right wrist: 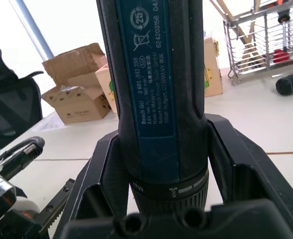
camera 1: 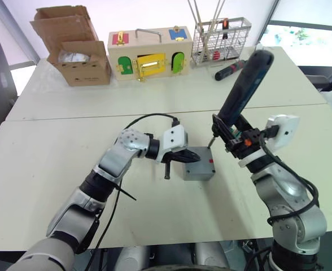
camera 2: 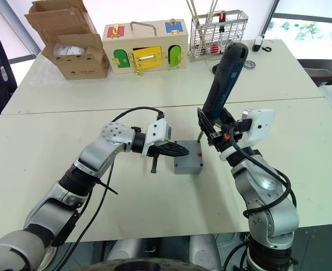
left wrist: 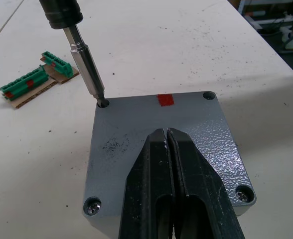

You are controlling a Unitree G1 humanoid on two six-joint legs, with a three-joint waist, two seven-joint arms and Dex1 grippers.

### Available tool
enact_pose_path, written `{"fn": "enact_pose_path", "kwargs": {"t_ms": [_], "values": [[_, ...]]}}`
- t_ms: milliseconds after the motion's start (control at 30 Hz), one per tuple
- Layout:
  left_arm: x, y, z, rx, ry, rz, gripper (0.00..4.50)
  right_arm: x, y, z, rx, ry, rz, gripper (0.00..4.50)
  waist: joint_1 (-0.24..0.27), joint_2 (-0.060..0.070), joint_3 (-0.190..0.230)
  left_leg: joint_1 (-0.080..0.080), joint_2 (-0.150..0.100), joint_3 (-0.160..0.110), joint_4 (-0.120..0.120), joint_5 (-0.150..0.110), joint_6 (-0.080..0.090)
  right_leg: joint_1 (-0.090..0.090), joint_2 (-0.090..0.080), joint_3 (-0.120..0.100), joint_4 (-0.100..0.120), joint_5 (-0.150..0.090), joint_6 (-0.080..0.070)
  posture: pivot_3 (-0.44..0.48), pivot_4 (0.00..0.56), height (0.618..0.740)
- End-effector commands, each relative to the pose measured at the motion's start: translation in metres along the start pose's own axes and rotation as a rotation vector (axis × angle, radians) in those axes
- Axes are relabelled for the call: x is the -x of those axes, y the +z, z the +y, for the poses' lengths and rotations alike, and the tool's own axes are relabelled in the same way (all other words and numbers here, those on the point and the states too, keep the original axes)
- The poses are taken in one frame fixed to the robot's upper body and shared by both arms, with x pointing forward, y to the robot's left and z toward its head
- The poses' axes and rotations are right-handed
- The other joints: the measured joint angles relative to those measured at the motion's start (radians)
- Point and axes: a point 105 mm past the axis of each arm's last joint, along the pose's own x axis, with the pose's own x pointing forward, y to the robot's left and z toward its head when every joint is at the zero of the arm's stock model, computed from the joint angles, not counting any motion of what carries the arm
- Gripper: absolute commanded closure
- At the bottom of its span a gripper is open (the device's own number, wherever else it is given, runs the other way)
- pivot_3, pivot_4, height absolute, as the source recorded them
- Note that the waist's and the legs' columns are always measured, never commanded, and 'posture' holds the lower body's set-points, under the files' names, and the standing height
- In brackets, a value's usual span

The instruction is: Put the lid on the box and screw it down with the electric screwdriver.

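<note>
The grey lid [left wrist: 131,134] lies on the grey box [camera 1: 199,170] at the middle of the table, with a red mark [left wrist: 165,99] at one edge. My left gripper [left wrist: 167,133] is shut, its tips resting on top of the lid. My right gripper [camera 1: 234,137] is shut on the electric screwdriver [camera 1: 244,87], a thick dark cylinder held nearly upright and leaning right. Its metal bit [left wrist: 86,69] stands in the lid's far right corner hole. Screw heads show in the two lid corners nearest the left wrist camera.
Along the far edge stand an open cardboard box [camera 1: 78,53], a wooden latch box [camera 1: 149,53] and a wire rack [camera 1: 219,39]. A smaller black-and-red screwdriver [camera 1: 229,69] lies by the rack. Green terminal blocks [left wrist: 29,82] lie on the table just beyond the box.
</note>
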Motion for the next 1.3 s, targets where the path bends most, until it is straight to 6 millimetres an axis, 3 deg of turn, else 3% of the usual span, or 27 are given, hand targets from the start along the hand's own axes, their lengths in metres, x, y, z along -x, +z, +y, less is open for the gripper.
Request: {"fn": "enact_pose_path", "kwargs": {"t_ms": [33,400,700,833,1300], "values": [[0.001,0.006,-0.001,-0.030,0.002,-0.011,4.50,0.002,-0.003,0.006,0.028,0.034,0.016,2.62,0.000,0.000,0.000,0.000,0.000,0.000,0.000,0.000,0.000,0.000,0.000,0.000,0.000,0.000,0.000,0.000,0.150,0.737],[-0.001,-0.001,-0.006,-0.046,-0.015,0.024,4.50,0.007,-0.033,0.010,0.030,0.044,0.136,2.62,0.000,-0.006,-0.003,0.004,0.001,0.000,0.000,0.000,0.001,0.005,0.001,0.000,0.000,0.000,0.000,0.000,0.150,0.737],[-0.004,-0.006,-0.011,-0.050,-0.029,0.046,4.50,0.007,-0.043,0.008,0.028,0.013,0.173,2.62,0.001,-0.011,-0.007,0.009,0.001,-0.001,-0.001,-0.001,0.001,0.010,0.001,0.000,-0.002,0.000,0.000,0.000,0.150,0.737],[-0.005,-0.006,-0.011,-0.053,-0.028,0.049,4.50,0.007,-0.045,0.003,0.033,-0.004,0.178,2.62,0.002,-0.011,-0.007,0.021,0.001,-0.001,-0.003,-0.006,0.009,0.023,0.001,0.000,-0.005,-0.001,0.000,0.000,0.150,0.737],[-0.007,-0.008,-0.013,-0.044,-0.029,0.048,4.50,0.013,-0.060,0.004,0.039,0.003,0.229,2.62,0.003,-0.016,-0.010,0.021,0.001,-0.001,-0.003,-0.006,0.010,0.024,0.001,0.000,-0.007,-0.001,0.000,0.000,0.150,0.737]]}}
